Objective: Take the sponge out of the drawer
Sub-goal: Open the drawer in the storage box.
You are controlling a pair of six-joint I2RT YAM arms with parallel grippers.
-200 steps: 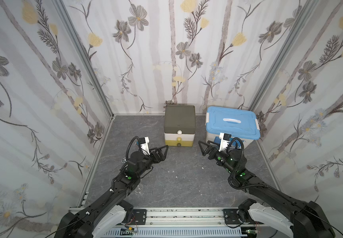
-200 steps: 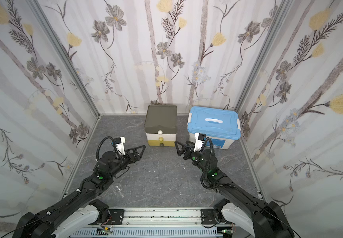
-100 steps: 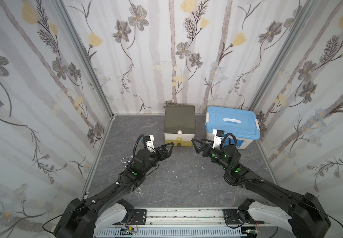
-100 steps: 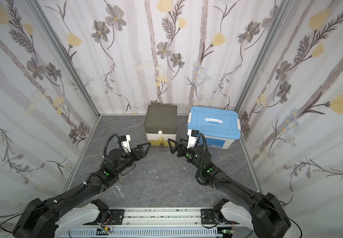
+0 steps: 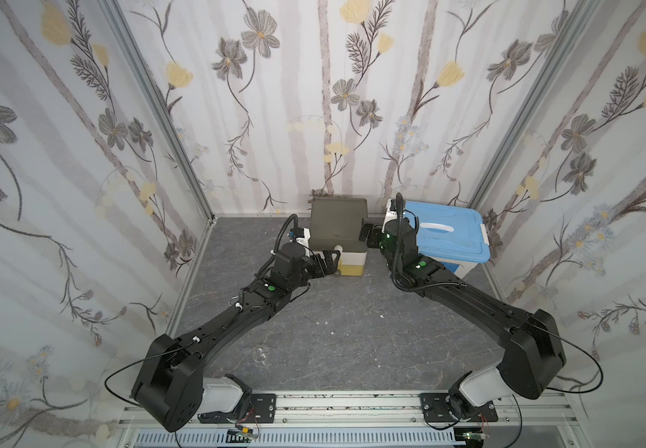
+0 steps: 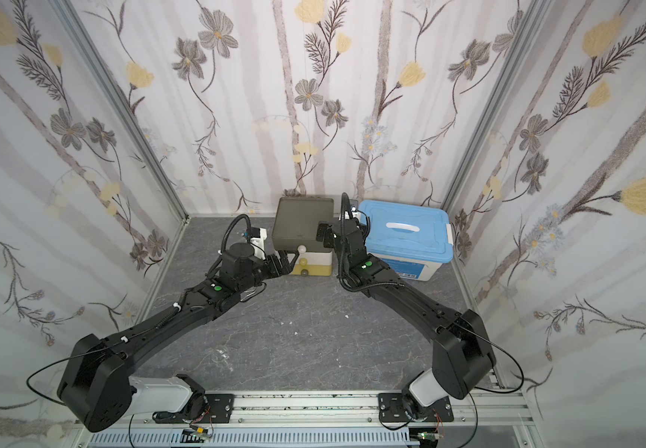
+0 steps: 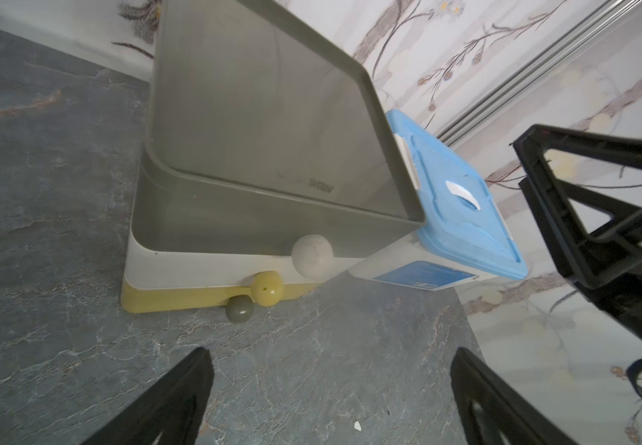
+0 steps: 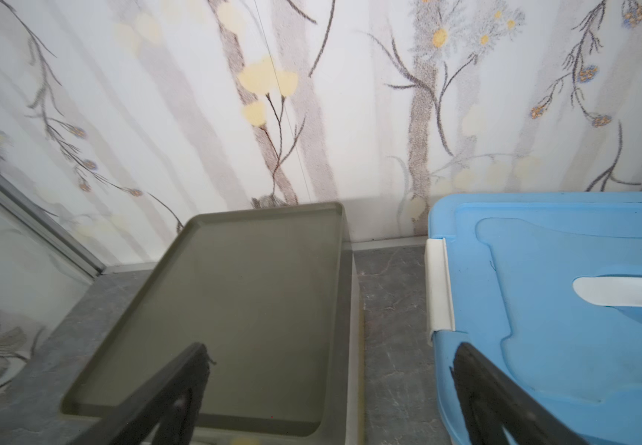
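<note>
The drawer unit (image 5: 338, 229) stands at the back wall, with an olive-grey top, a white drawer and a yellow drawer below it, all pushed in. The sponge is hidden. In the left wrist view a white knob (image 7: 311, 256), a yellow knob (image 7: 267, 289) and a grey knob (image 7: 239, 308) line its front. My left gripper (image 5: 331, 263) (image 7: 331, 352) is open just in front of those knobs, low over the floor, holding nothing. My right gripper (image 5: 366, 234) (image 8: 332, 348) is open and empty over the unit's top right edge (image 8: 346, 308).
A white box with a blue lid (image 5: 449, 236) (image 8: 562, 308) stands right beside the drawer unit, with a narrow strip of floor (image 8: 388, 346) between them. Flowered walls close in the back and both sides. A small clear object (image 5: 261, 353) lies on the floor near the front.
Both arms have reached forward to the drawer unit. The left gripper has come up to its front knobs, the right one to its top right edge. Both stayed open.
</note>
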